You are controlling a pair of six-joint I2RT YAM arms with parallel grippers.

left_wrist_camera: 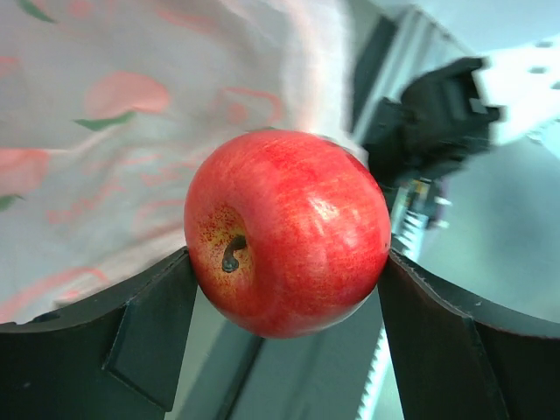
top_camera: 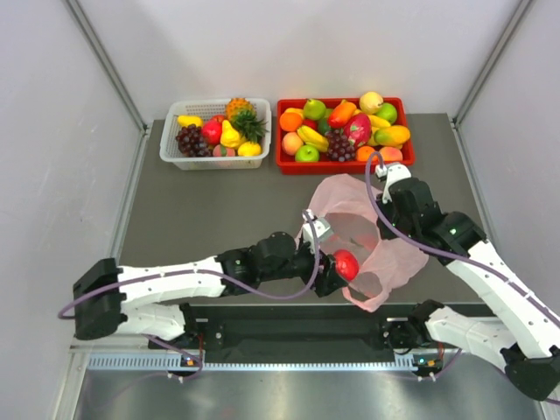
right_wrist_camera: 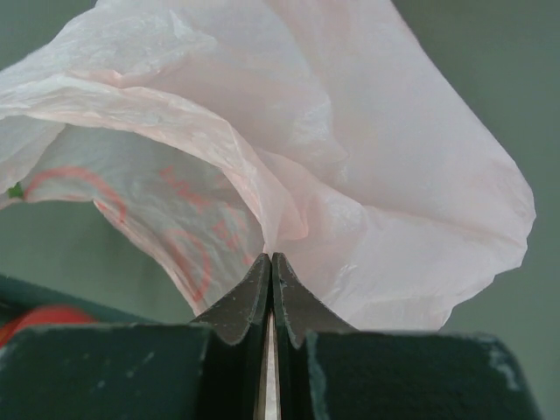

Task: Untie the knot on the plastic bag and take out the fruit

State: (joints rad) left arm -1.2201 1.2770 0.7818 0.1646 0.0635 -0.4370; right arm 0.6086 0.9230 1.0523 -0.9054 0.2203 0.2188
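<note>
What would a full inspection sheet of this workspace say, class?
Surface: grey table, matte.
Job's things: pink plastic bag, mouth open; red apple held at its edge.
Clutter: white basket and red tray, both full of toy fruit, at the far edge.
Grippers: left gripper shut on the apple; right gripper pinching the bag's film.
Cables: purple cables along both arms.
Surroundings: white walls, metal frame posts.
</note>
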